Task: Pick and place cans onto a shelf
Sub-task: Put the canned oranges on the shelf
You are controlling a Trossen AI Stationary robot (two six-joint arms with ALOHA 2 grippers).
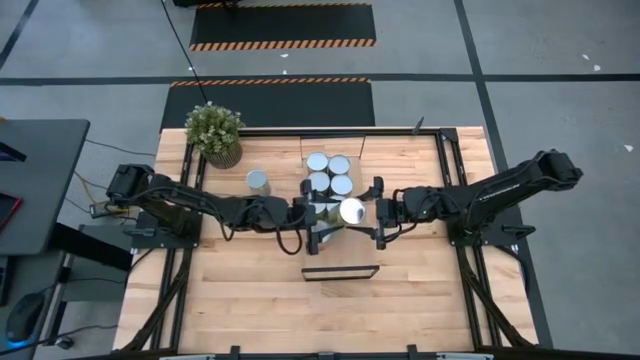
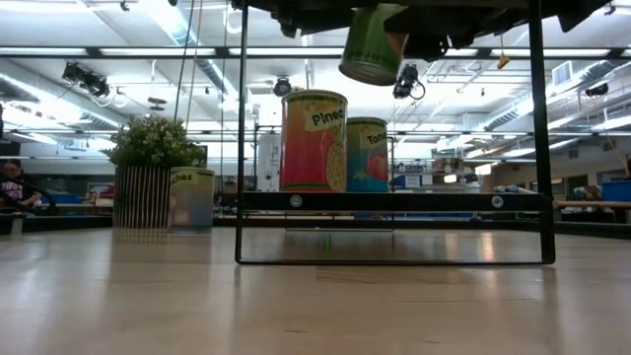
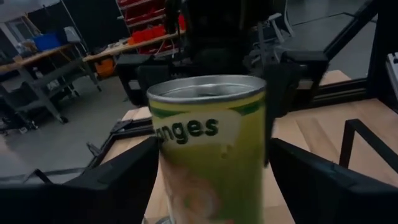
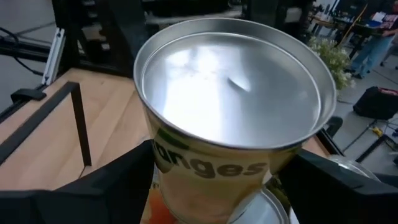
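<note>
- Between your two tools, a yellowish-green can [image 1: 351, 211] hangs above the desk [image 1: 420, 300]; its label reads "…nges" in both wrist views, and the low view shows it tilted, high over the shelf [image 2: 394, 201].
- Your left tool [image 1: 318, 214] has its fingers pressed on either side of that can [image 3: 211, 155], pinching it by the label.
- Your right tool [image 1: 379, 212] sits just beside the same can on the other side. Its dark fingers flank the can [image 4: 230, 118], but you cannot tell whether they press it or stand spread.
- Directly past the tools, several cans [image 1: 329, 173] cluster on the shelf, silver tops up, close to the lifted one.
- From the low view, an orange-pink "Pine…" can [image 2: 314, 140] and a teal can [image 2: 368, 153] stand upright there, under the raised can.
- Off beyond your left tool, a lone can [image 1: 258, 181] stands on the desk near a potted plant [image 1: 214, 131].
- Nearer than both tools, a dark frame bar [image 1: 341, 272] lies on the desk.
</note>
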